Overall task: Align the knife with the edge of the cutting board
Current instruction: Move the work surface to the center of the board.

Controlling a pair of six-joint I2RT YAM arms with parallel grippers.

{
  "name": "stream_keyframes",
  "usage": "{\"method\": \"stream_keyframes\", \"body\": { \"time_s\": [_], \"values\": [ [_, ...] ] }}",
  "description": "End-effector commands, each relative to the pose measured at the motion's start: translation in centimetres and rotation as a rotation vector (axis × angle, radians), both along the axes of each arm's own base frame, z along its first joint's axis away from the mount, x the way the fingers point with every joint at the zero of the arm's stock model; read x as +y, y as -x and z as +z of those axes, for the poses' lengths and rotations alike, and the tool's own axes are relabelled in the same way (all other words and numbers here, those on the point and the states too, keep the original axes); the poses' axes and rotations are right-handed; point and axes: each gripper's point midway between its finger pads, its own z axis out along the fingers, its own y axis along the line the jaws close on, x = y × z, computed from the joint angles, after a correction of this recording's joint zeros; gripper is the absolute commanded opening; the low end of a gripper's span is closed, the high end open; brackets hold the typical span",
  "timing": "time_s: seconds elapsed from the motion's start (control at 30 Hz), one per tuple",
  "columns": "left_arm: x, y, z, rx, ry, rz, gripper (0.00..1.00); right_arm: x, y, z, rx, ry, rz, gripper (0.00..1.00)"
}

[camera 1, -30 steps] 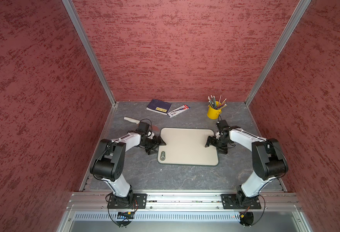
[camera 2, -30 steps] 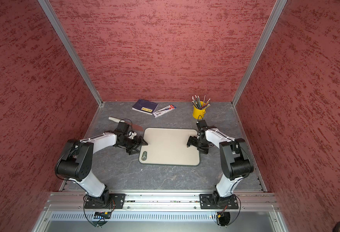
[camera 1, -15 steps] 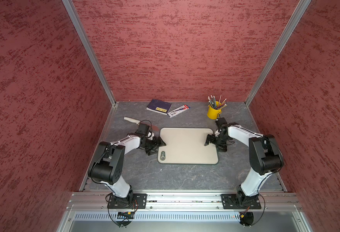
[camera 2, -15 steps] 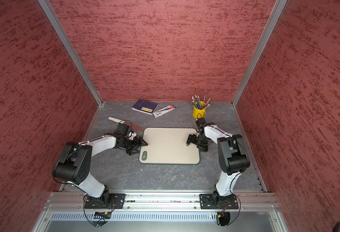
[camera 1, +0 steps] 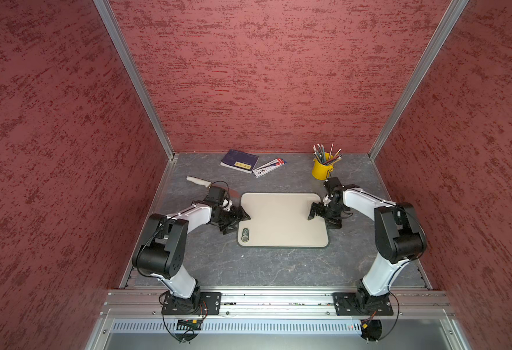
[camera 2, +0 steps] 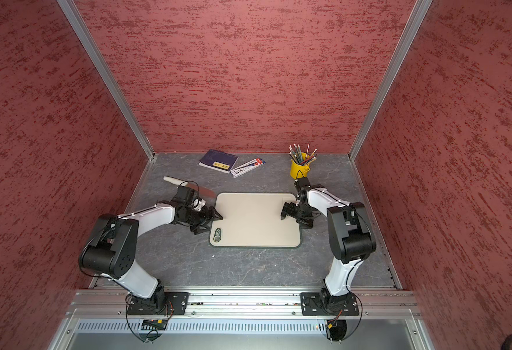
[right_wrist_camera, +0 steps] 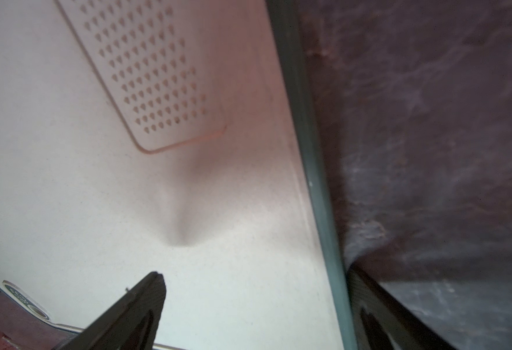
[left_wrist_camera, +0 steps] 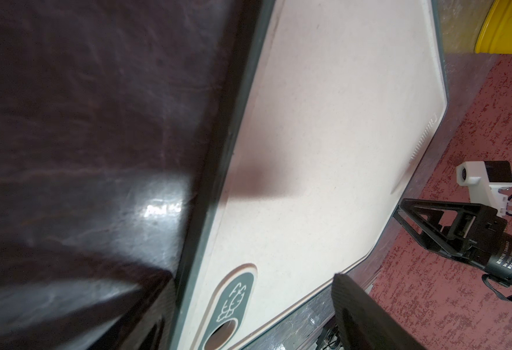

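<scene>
1. knife [camera 1: 198, 181] on table [camera 1: 248, 266] off cutting board [camera 1: 282, 221] far-left corner, long axis diagonal, handle away, blade toward board
2. knife shows in both top views only; both wrist views show dotted patch [right_wrist_camera: 145, 75]
3. left gripper [camera 1: 237, 224], right gripper [camera 1: 323, 218]: jaws spread wide, empty, straddling board's opposite short edges
4. one knife, one board, two grippers

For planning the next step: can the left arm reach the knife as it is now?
Probably yes: the knife lies close beyond the left gripper, nothing blocks its handle, and the jaws stand open.
</scene>
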Motion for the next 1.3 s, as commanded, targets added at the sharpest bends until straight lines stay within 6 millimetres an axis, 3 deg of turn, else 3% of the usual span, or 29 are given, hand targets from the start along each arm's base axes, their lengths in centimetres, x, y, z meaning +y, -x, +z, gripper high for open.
{"method": "stream_keyframes", "body": {
  "time_s": [0.0,0.83,0.9,0.97,1.07,1.27],
  "values": [
    [0.6,2.4,-2.7,0.11,-0.068,-0.013,0.86,2.5,-1.1,0.3,-0.041,-0.117,0.04,0.98],
    [0.8,2.7,-2.7,0.117,-0.067,-0.011,0.86,2.9,-2.2,0.3,-0.026,-0.132,0.049,0.98],
    [1.1,2.5,-2.6,0.116,-0.083,-0.005,0.89,1.9,-2.1,0.0,-0.024,-0.07,0.036,0.98],
    [1.9,2.3,-2.7,0.117,-0.13,0.011,1.0,-0.3,-1.9,-0.4,-0.01,0.058,0.007,0.98],
    [3.4,1.8,-2.6,0.125,-0.199,0.05,1.0,-2.5,-2.4,-0.2,-0.012,0.165,-0.006,0.98],
    [4.9,-0.5,-0.2,0.077,-0.218,0.103,1.0,-3.7,-4.8,2.4,-0.108,0.108,-0.065,0.98]
  ]
}}
